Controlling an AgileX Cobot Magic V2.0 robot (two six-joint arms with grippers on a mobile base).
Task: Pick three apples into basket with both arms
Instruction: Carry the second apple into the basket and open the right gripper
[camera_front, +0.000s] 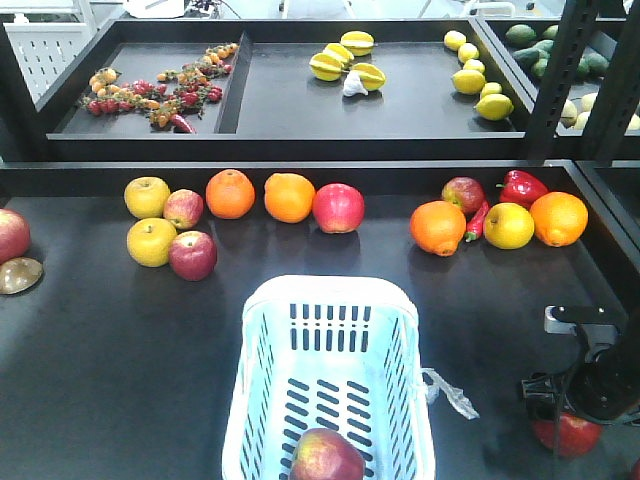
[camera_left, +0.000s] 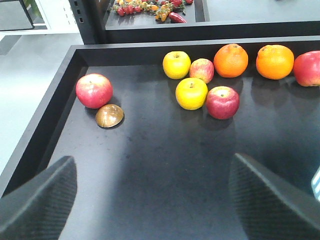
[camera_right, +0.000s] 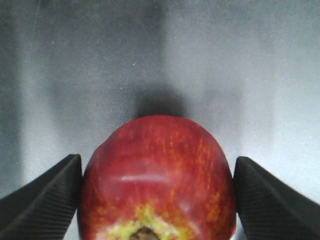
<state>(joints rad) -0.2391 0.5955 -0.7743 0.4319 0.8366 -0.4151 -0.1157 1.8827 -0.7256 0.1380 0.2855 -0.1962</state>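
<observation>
1. Right claw (camera_right: 157, 167) is clamped on a held apple (camera_right: 157, 182), one finger pressed against each flank, down low by the table's (camera_front: 120, 380) near right corner.
2. The basket (camera_front: 330, 287) sits just to that claw's left, with a basket apple (camera_front: 327, 455) already inside. The carry looks like leftward and up over the rim.
3. Left claw (camera_left: 152, 165) hangs spread wide and empty. A loose red apple (camera_left: 222, 102) lies ahead of it, touching the yellow apples (camera_left: 191, 93), so that arm is nearer.
4. No label or writing readable anywhere.

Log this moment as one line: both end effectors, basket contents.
left end effector: open, empty | right end effector: shut on gripped apple | basket: holds stored apple
</observation>
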